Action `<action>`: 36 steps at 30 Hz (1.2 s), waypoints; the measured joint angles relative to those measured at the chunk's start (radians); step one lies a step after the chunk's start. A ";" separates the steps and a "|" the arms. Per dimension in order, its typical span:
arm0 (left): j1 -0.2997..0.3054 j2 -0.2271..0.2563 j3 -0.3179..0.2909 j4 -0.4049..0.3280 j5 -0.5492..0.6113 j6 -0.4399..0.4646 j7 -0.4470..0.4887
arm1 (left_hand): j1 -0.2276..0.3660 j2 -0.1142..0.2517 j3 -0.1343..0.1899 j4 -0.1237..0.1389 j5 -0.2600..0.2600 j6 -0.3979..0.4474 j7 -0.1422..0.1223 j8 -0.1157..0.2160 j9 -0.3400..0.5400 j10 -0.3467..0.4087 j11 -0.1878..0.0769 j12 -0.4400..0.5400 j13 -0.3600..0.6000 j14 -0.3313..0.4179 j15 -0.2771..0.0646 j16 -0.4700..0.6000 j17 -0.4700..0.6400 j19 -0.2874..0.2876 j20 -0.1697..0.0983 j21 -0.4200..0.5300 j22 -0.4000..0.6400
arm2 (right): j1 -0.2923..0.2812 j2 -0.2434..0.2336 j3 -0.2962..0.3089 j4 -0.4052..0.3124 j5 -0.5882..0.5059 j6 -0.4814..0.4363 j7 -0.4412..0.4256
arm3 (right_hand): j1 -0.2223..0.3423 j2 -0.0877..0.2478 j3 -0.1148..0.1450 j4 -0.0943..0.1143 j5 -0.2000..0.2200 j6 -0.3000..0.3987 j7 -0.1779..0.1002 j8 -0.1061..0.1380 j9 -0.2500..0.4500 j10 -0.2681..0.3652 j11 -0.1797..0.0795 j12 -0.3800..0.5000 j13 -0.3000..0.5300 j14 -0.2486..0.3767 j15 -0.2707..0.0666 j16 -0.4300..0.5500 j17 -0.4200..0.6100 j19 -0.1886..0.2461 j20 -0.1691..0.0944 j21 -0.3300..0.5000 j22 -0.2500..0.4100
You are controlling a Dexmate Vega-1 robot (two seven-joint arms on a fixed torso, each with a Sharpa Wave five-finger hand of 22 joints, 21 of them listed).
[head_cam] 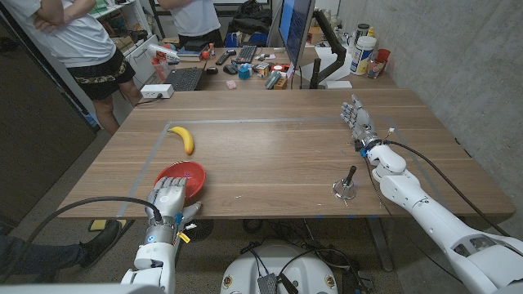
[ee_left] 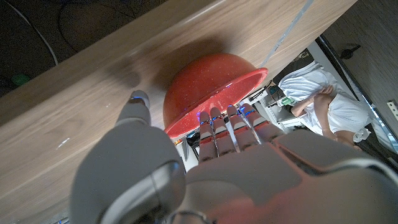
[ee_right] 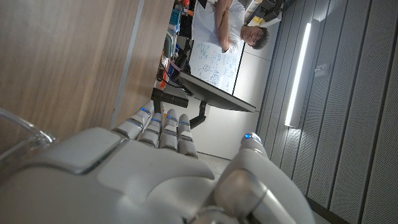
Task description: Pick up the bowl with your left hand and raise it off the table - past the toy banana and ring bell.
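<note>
Bowl (head_cam: 184, 176), red, sits on the table (head_cam: 278, 155) close to the near edge on the robot's left side, within a taped rectangle whose lines run along the wood. The left hand (head_cam: 167, 198) is at the bowl's near side; in the left wrist view its fingers (ee_left: 227, 124) reach over the bowl's rim (ee_left: 249, 79) while the thumb stands clear of the outer wall, so the hand has no hold on the bowl. In the head view the bowl looks to rest on the table.

Beyond the bowl, toward the far side, lies the toy banana (head_cam: 183, 138), apart from the bowl with bare wood between them. The ring bell (head_cam: 346, 186) stands near the front edge on the right half, well apart from the bowl, with a wide bare stretch of table between the two.

The right hand (head_cam: 358, 118) is at the far right part of the table, fingers spread and holding nothing, well apart from the bell. Behind the far edge are a cluttered desk with a keyboard (head_cam: 184, 78) and a monitor (head_cam: 296, 28), and two people (head_cam: 78, 37) standing at the far left.
</note>
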 measured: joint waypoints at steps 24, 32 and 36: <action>-0.072 0.055 0.076 0.012 -0.138 0.039 0.079 | 0.024 0.016 0.003 -0.003 0.005 0.029 -0.007 0.008 0.000 0.032 -0.015 0.007 0.000 0.026 0.001 0.000 0.000 0.021 -0.004 0.000 0.000 | -0.002 0.004 -0.001 0.016 0.002 0.002 0.010 | 0.000 0.000 0.000 0.000 0.004 0.000 0.000 0.000 0.000 -0.002 -0.002 0.000 0.000 0.005 0.005 0.000 0.000 0.000 0.000 0.000 0.000; -0.101 0.062 0.104 0.020 -0.176 0.044 0.106 | 0.043 0.027 0.008 -0.007 0.005 0.052 -0.016 0.008 0.000 0.058 -0.030 0.008 0.000 0.051 0.001 0.007 0.000 0.057 -0.002 0.008 0.000 | -0.002 0.003 0.003 0.024 0.007 0.007 0.018 | 0.000 0.000 -0.001 0.002 0.004 -0.004 -0.004 0.000 0.000 -0.002 -0.002 0.000 0.000 0.005 0.005 0.000 0.000 0.000 0.000 0.000 0.000; -0.122 0.066 0.123 0.024 -0.201 0.044 0.121 | 0.090 0.053 0.025 -0.021 0.005 0.078 -0.023 0.015 0.000 0.091 -0.039 0.016 0.000 0.092 0.001 0.014 0.000 0.116 -0.003 0.029 0.000 | -0.002 0.003 0.004 0.028 0.010 0.010 0.021 | 0.000 0.000 -0.004 0.004 0.004 -0.004 -0.004 0.000 0.000 -0.002 -0.002 0.000 0.000 0.005 0.005 0.000 0.000 0.000 0.000 0.000 0.000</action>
